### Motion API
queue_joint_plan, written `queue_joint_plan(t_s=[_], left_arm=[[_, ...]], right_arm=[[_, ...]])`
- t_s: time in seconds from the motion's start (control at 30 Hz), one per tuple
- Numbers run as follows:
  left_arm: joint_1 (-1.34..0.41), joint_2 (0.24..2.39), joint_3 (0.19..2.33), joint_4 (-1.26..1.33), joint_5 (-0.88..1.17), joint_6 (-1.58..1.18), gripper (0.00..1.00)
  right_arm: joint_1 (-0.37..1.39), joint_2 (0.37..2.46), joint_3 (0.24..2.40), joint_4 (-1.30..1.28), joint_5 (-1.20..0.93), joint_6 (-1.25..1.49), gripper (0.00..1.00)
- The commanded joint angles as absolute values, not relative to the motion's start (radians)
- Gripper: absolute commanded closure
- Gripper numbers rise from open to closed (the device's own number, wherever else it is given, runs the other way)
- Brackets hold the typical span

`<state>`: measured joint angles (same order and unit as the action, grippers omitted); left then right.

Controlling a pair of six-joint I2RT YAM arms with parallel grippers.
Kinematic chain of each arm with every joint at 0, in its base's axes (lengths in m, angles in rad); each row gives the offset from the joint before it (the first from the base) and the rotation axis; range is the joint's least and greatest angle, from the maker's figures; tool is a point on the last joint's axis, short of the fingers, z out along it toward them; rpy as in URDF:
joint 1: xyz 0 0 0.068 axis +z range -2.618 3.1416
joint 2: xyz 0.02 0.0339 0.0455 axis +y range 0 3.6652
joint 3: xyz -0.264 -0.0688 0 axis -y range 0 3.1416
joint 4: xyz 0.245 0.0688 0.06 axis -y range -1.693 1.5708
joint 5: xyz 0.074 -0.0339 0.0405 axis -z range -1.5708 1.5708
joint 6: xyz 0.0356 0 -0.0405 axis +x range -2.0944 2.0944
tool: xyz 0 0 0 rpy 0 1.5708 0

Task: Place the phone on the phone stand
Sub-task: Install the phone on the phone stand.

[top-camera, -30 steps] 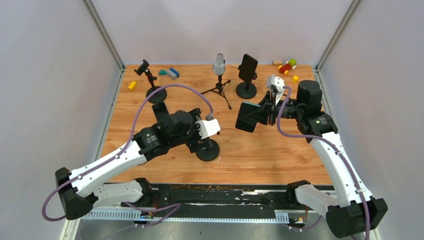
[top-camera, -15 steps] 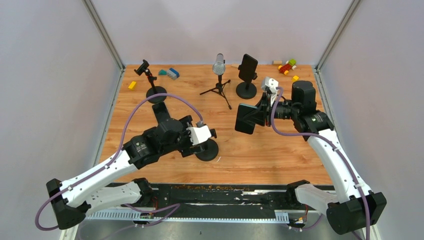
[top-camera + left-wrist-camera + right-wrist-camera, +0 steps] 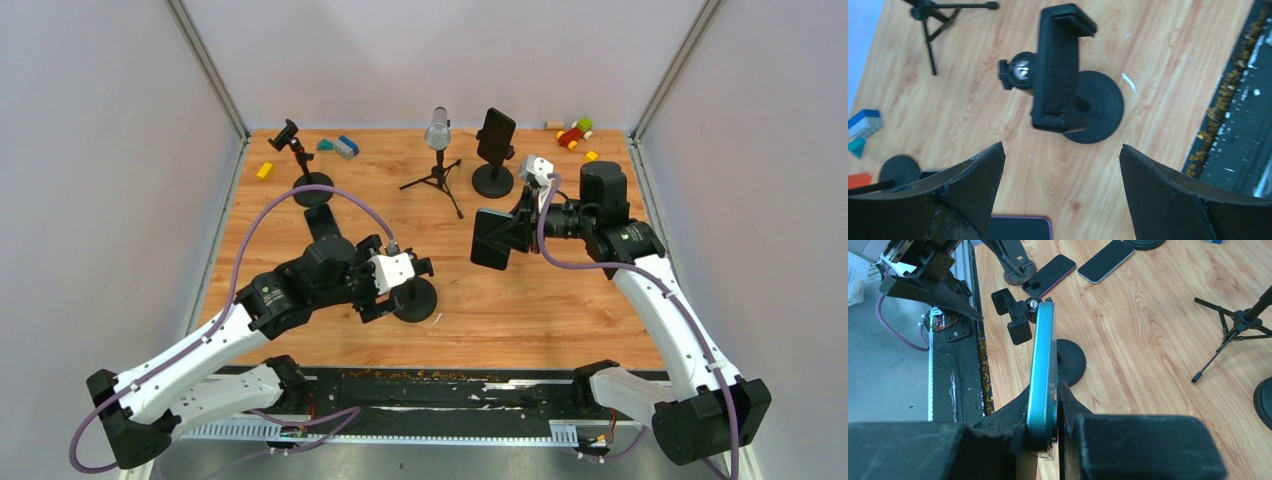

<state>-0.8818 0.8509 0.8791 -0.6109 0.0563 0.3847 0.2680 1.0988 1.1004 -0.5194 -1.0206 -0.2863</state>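
A teal-edged phone [image 3: 1043,360] is held edge-up above the table, with my right gripper [image 3: 1060,390] shut on its lower end. From above, the phone [image 3: 491,240] hangs right of centre, out in front of the right gripper [image 3: 517,232]. The black phone stand [image 3: 1058,65], an empty clamp on a ball joint over a round base [image 3: 1098,107], stands near the table's front. It lies left of and below the held phone, and shows as the stand [image 3: 1018,315] in the right wrist view. My left gripper [image 3: 1060,147] is open and empty, just short of the stand [image 3: 420,302].
Two more phones [image 3: 1050,274] [image 3: 1105,254] lie flat on the wood by the left arm. At the back are a microphone on a tripod [image 3: 438,135], a second stand holding a phone [image 3: 494,140], an empty stand [image 3: 296,150] and toy bricks [image 3: 574,132].
My left arm has drawn back toward the near edge, off the top of the stand. The right gripper with the phone has shifted slightly left.
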Motion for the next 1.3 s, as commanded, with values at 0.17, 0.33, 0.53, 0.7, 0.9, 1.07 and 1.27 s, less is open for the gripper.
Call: queue_joint_plan(t_s=[0.17,0.33,0.53,0.7,0.9,1.07,1.27], left_arm=[[-0.880,0.940,0.978,-0.569,0.122,0.263,0.09],[-0.861,0.992,1.004,-0.546,0.067,0.204,0.15],[-0.808,0.993,0.994,-0.552,0.040,0.184,0.21],[-0.800,0.951,0.978,-0.587,-0.010,0.220,0.21],[-0.794,0.915,0.956,-0.606,-0.059,0.244,0.26],[-0.789,0.902,0.930,-0.602,-0.040,0.245,0.34],[-0.788,0.924,0.926,-0.587,0.025,0.234,0.40]], right_arm=[[0.276,1.099,1.149,-0.480,-1.032,-0.310,1.00],[0.278,1.098,1.146,-0.481,-1.033,-0.313,1.00],[0.280,1.101,1.147,-0.480,-1.038,-0.314,1.00],[0.284,1.103,1.152,-0.480,-1.038,-0.316,1.00],[0.288,1.111,1.154,-0.482,-1.036,-0.318,1.00],[0.289,1.110,1.154,-0.482,-1.035,-0.318,1.00],[0.290,1.105,1.145,-0.482,-1.031,-0.321,1.00]])
